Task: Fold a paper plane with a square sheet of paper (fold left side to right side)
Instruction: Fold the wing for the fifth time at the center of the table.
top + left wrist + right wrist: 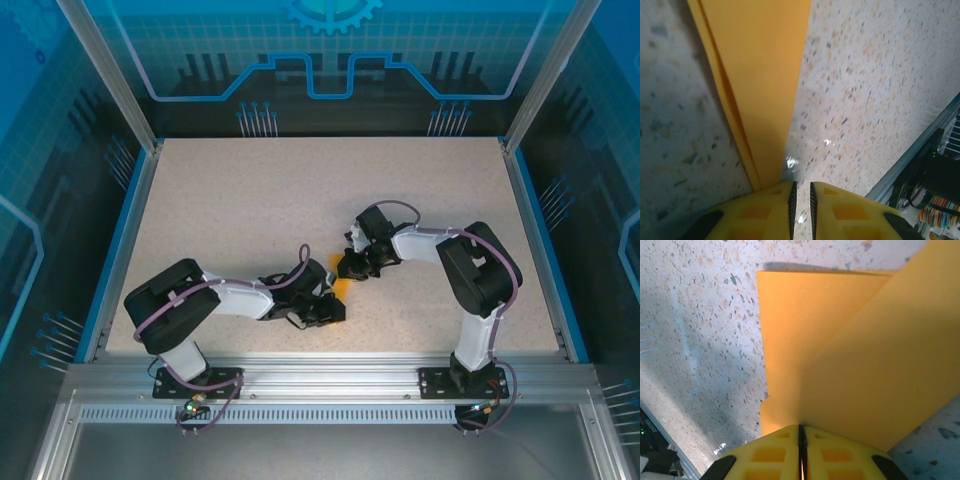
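orange paper (341, 288) lies at the near middle of the table (250, 200), partly folded. the right claw (801, 429) is clamped shut on a lifted flap. the left claw (801, 192), almost closed on nothing, seems to pin the paper's edge. best carry the flap across slowly, edges matched, before creasing.

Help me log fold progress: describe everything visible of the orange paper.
The orange paper is thin, plain and partly folded: one layer lies flat on the speckled table, another flap lifts at an angle. The right hand pinches that flap's edge; the left hand sits nearly closed at a creased edge.
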Robot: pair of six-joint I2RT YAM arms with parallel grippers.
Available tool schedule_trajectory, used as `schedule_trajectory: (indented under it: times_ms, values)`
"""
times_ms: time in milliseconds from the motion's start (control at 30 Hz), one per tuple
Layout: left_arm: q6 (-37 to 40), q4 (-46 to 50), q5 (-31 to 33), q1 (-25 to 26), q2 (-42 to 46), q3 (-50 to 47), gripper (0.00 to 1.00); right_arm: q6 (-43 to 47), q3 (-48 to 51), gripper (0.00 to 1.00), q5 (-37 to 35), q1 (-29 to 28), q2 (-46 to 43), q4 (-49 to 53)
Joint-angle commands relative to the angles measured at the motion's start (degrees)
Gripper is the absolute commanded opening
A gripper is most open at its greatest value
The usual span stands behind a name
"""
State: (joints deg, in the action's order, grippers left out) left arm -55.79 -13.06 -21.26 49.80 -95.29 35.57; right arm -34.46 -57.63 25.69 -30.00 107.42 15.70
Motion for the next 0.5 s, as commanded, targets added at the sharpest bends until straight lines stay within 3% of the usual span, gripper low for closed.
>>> schedule_trajectory:
  times_ms: [0,267,467]
  values:
    - [-1.48,7.05,-1.42,1.7,1.09,-2.69,0.2,0.77,0.67,0.11,-5.74,-0.31,3.41,4.37]
    - [-0.25,7.07,-0.6,1.7,4.81,-2.62,0.19,0.62,0.64,0.11,-3.49,-0.37,2.96,0.71]
    - [5.44,13.25,3.35,-0.39,15.94,-0.42,0.26,1.45,-1.5,0.13,-2.88,-0.3,-0.52,-1.25]
